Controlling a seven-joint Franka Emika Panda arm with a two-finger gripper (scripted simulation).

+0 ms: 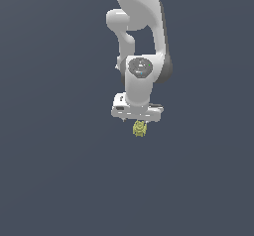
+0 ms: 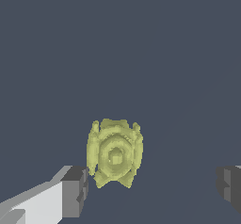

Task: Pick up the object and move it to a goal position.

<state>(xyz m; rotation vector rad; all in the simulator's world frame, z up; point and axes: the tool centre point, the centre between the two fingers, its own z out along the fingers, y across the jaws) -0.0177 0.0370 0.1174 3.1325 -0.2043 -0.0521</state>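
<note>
- Centrally, in the exterior view, a white robot arm (image 1: 144, 56) is reaching down from the top of the frame over a plain dark grey-blue surface (image 1: 54, 170).
- At the arm's lower end, the white gripper (image 1: 140, 122) is pointing downward, its wide body lying crosswise.
- Just under that body, a tiny yellow-green object (image 1: 140, 128) is sitting (lumpy, with small knobs, much narrower than the gripper).
- From the wrist camera, the same object (image 2: 114, 153) is showing as a rounded, ridged lump with a raised centre and small knobs around its edge.
- Two dark grey fingertips (image 2: 75, 190) are standing wide apart, so the gripper (image 2: 153, 186) is released and grasping nothing.
- One fingertip is appearing just beside the object (whether it is touching cannot be told); the other is sitting well apart, at the frame's edge.
- Whether the object is resting on the surface or hanging above it cannot be told from either view.
</note>
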